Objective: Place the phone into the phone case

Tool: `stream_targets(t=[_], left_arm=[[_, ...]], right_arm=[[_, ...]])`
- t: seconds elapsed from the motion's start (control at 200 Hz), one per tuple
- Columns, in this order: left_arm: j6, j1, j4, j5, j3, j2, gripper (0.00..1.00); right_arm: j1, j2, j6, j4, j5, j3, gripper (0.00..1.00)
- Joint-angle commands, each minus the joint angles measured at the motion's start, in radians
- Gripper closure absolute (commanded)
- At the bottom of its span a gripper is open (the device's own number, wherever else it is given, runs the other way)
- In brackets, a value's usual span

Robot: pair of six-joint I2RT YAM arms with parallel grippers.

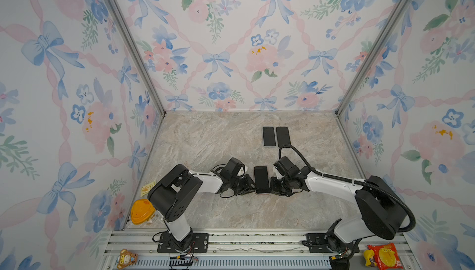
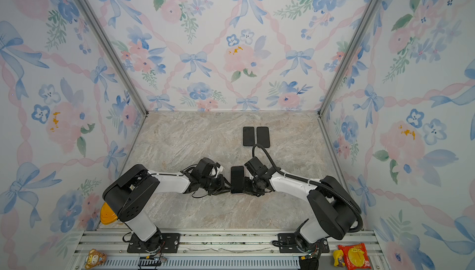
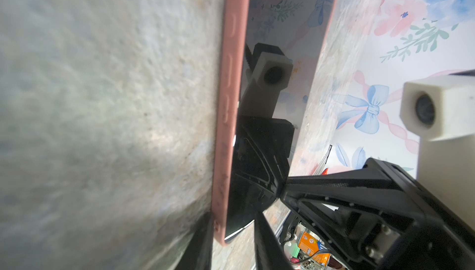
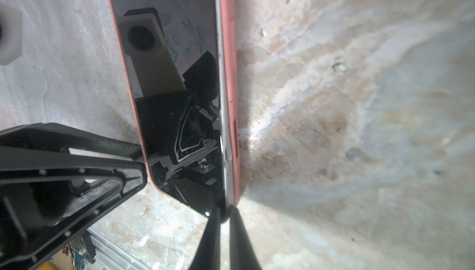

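Phone (image 1: 261, 180) lay screen-up inside the pink phone case (image 3: 226, 101), flat on the desk (image 1: 218, 140), near-middle, between both arms. Left tool (image 1: 252, 186) sat at one long edge and right tool (image 4: 223, 213) at the opposite edge, both toward the end nearest the robot bases. Likely reason: one side braced the case so it wouldn't slide while the other pushed the last bit of rim over the phone. Right tool was closed down, tips together and butted against that corner; nothing seemed held in it. Left tool had a narrow gap, its fingers (image 3: 203, 232) flanking the case corner; couldn't tell if it pinched or only straddled. Both top views gave layout only: the phone read as a plain black rectangle and the case hardly showed. The right wrist view showed a thin pale strip between glass and pink rim along that side, so I judged that edge possibly not fully seated. The left wrist view showed the button bumps on the case wall and the rim tight to the glass there. Only the top views showed a dark slab (image 1: 269, 136) and its twin (image 1: 283, 136) side by side at the back, well apart from the work.
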Motion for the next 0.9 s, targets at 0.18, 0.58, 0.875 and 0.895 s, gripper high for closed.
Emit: stream_targets(t=[0.18,0.58,0.875,0.895], left_arm=[[0.032,-0.011,-0.024,-0.017,0.008,0.036,0.71],[0.033,-0.021,-0.025,-0.018,0.017,0.049,0.72],[0.075,-0.017,-0.169,-0.062,0.033,-0.038,0.71],[0.083,-0.014,-0.192,-0.064,0.041,-0.042,0.70]], right_arm=[[0.012,0.056,0.007,0.066,-0.028,-0.031,0.92],[0.017,0.086,0.013,0.094,-0.033,-0.042,0.92],[0.001,-0.082,-0.026,-0.119,0.118,0.019,0.81],[-0.001,-0.089,-0.024,-0.116,0.128,0.015,0.80]])
